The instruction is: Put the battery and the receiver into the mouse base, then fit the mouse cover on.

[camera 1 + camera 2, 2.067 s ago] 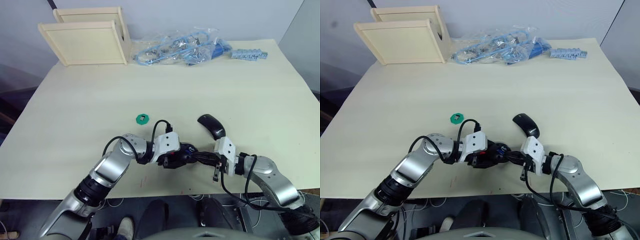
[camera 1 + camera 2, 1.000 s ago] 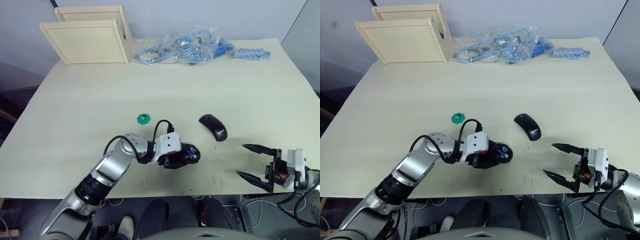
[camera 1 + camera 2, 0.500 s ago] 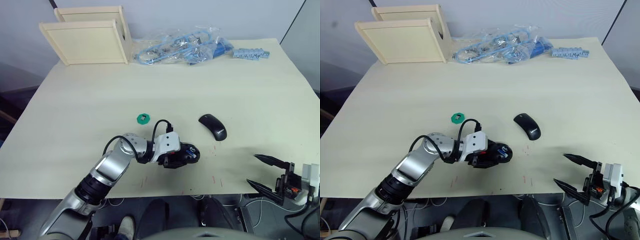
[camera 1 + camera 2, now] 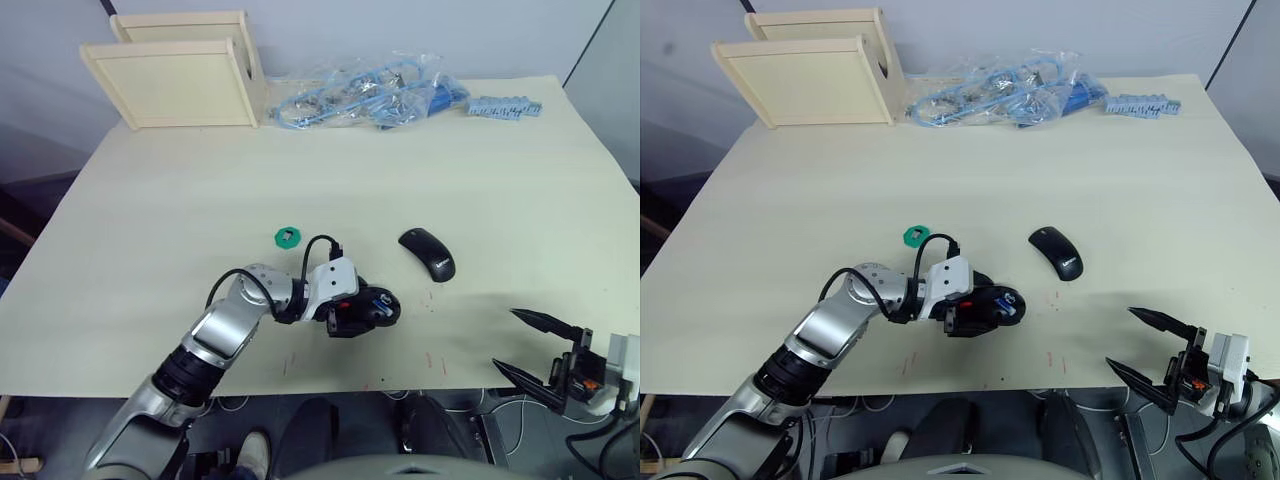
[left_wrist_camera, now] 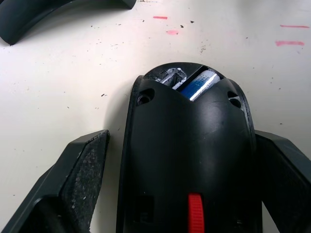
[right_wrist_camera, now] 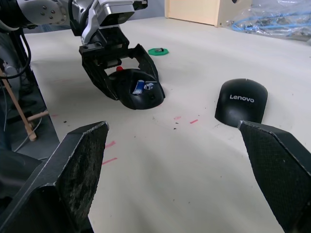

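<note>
The black mouse base (image 5: 189,145) lies near the table's front, with its red patch toward the wrist. The blue-and-silver battery (image 5: 200,83) sits in the base's open compartment. My left gripper (image 4: 370,310) is open and straddles the base, one finger (image 5: 82,179) a little apart from its side. The receiver is hidden. The glossy mouse cover (image 4: 427,254), its pale logo up, lies to the right and slightly behind the base. My right gripper (image 4: 505,340) hangs open and empty over the table's front right part.
A green disc (image 4: 286,237) lies just behind the left arm. Wooden boxes (image 4: 170,80) stand at the back left. Bags of blue cables (image 4: 360,95) and a pale blue strip (image 4: 505,107) lie along the back edge. Small red marks dot the table near the base.
My right gripper has drawn away from the mouse base, going right, up and a little toward me, still over the table. My left gripper stays at the base.
</note>
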Robot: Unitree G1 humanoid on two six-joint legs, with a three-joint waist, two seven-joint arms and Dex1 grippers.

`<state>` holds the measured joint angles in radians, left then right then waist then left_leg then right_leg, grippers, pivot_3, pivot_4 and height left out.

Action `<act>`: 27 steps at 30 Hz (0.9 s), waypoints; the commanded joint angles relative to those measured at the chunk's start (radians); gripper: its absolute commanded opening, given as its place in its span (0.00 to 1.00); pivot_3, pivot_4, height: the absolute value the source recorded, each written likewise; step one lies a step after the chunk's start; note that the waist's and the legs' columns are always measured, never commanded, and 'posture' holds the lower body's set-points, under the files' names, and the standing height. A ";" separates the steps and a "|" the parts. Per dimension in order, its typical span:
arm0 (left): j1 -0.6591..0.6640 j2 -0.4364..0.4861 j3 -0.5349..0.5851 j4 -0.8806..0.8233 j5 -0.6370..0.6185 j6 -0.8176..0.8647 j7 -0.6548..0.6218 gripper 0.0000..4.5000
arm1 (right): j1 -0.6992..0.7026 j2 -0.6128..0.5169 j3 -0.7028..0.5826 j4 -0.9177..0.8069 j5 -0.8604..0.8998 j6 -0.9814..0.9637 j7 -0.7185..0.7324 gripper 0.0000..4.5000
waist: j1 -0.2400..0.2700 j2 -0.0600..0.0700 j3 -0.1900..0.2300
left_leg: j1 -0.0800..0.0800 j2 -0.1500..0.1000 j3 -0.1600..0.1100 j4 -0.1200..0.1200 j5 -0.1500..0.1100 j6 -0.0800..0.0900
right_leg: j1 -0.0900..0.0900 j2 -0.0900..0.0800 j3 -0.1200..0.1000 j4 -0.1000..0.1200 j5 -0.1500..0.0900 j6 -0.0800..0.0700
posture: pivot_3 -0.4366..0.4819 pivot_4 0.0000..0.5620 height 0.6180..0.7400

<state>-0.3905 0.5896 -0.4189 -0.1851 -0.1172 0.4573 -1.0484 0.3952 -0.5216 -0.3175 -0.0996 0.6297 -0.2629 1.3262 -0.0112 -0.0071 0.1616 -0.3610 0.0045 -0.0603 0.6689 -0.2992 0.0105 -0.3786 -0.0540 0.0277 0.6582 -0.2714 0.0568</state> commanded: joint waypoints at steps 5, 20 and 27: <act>0.009 0.008 0.051 -0.044 -0.062 0.011 -0.034 1.00 | -0.005 0.009 -0.008 0.001 0.021 -0.026 0.021 1.00 | 0.000 0.001 0.001 | 0.000 0.000 0.000 0.000 0.000 0.000 | 0.000 0.000 0.000 0.000 0.000 0.000 | 0.48 0.27 1.00; 0.068 0.103 0.281 -0.136 -0.259 -0.005 -0.094 1.00 | -0.054 0.016 -0.003 0.042 0.027 -0.030 0.050 1.00 | -0.001 0.003 0.003 | 0.000 0.001 0.000 0.000 0.000 0.000 | 0.000 0.000 0.000 0.000 0.000 0.000 | 0.48 0.27 1.00; 0.094 0.061 0.455 -0.116 -0.320 0.025 0.053 1.00 | -0.077 0.022 -0.004 0.041 0.034 -0.031 0.043 1.00 | -0.001 0.002 0.004 | 0.000 0.001 -0.001 0.000 0.000 0.000 | 0.000 -0.001 -0.001 0.000 0.000 0.000 | 0.48 0.27 1.00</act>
<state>-0.3102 0.6609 -0.0099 -0.2832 -0.4161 0.4824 -1.0383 0.3179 -0.5034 -0.3110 -0.0421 0.6381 -0.2834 1.3666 -0.0123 -0.0047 0.1653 -0.3613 0.0052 -0.0607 0.6688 -0.2992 0.0105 -0.3790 -0.0547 0.0273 0.6582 -0.2714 0.0568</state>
